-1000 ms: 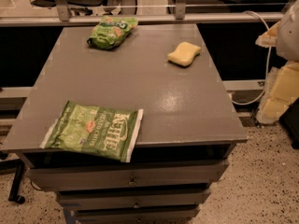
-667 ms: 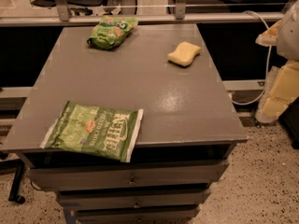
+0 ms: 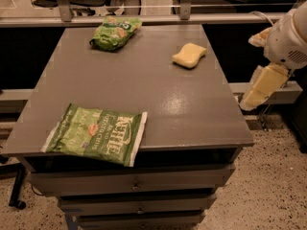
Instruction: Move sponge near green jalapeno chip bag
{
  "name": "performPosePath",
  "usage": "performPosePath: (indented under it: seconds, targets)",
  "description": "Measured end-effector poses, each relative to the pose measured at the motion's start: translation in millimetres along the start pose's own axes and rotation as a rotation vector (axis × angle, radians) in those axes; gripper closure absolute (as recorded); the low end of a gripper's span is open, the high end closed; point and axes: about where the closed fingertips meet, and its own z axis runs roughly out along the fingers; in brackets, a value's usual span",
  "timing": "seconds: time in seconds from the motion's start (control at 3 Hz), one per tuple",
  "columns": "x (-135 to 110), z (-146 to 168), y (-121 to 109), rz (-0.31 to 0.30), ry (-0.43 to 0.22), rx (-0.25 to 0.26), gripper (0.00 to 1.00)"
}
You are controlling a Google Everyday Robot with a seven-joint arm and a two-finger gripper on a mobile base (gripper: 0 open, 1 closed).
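Camera view looks down on a grey table (image 3: pixel 144 80) with drawers (image 3: pixel 134 181) stacked under its near edge. Largest on top is the green jalapeno chip bag (image 3: pixel 96 134), lying flat at the near left corner with its white KETTLE lettering up; its near edge hangs slightly over the table's front.

Off the table's right side is a white arm (image 3: pixel 292 37), and below it a pale yellowish piece slanting down and left, which seems to be the gripper (image 3: pixel 256 91). It hangs beside the right edge, touching nothing on the table. Whether it is spread or closed is not something this view settles.

A smaller, puffy bright-green bag (image 3: pixel 115 31) sits at the far edge, left of centre.

Smallest is the sponge (image 3: pixel 189 55), a pale yellow block lying flat on the far right part of the table. It lies left of the gripper and farther back, well apart from it, and is also well apart from the green jalapeno chip bag, diagonally across the top.
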Motion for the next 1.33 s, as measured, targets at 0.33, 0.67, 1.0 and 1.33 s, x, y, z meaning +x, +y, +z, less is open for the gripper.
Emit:
performPosePath:
  seconds: [0.33,0.67,1.0,1.33]
  targets:
    - [-13.6,36.2,-45.0,0.035,-0.108,0.050,0.00]
    - [-31.1,67.5,-78.8,0.069,-0.200,0.076,0.00]
    - [-46.9,106.3,-106.6,0.164,-0.290,0.090,0.00]
    - [-57.8,133.1,-129.3,0.277,-0.332,0.107,0.00]
